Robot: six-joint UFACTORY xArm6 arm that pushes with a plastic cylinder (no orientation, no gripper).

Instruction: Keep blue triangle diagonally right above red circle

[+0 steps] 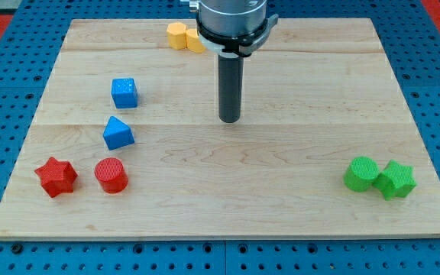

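Note:
The blue triangle (118, 133) lies on the wooden board (281, 191) at the view's left. The red circle (111, 176) sits just below it, slightly to the left, a small gap apart. My tip (229, 120) rests on the board near the middle, well to the right of the blue triangle and touching no block.
A blue cube (124, 92) lies above the triangle. A red star (56, 176) sits left of the red circle. Two yellow blocks lie at the top edge behind the arm. A green circle (361, 174) and green star (396, 180) sit at the lower right.

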